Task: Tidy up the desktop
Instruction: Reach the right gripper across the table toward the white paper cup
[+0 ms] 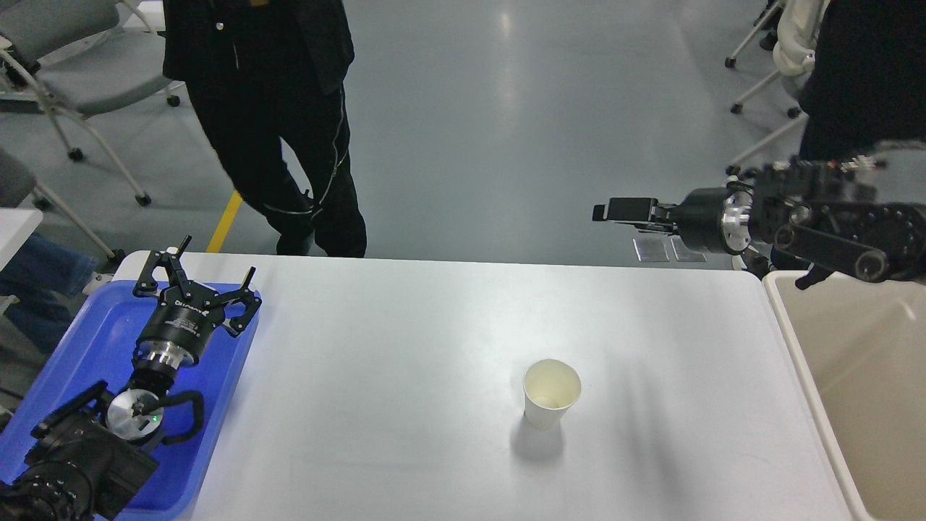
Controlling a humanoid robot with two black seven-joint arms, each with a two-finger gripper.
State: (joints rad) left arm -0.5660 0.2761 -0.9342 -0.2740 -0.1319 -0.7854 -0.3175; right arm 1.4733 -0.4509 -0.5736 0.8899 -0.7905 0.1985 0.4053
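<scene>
The desktop [405, 347] is a wide white tabletop with rounded corners. A white paper cup [551, 394] stands upright on it, right of the middle, and looks empty. My left gripper [215, 266] is open and empty above the blue tray, its fingers spread wide. My right gripper [604, 211] reaches left from the right edge, raised beyond the table's far edge and well above the cup. It is seen side-on, so its fingers cannot be told apart.
A blue plastic tray [94, 325] lies on the table's left end under my left arm. A beige bin [861, 376] stands off the table's right end. A person in black [275, 108] stands behind the far edge. Chairs stand at back left and right.
</scene>
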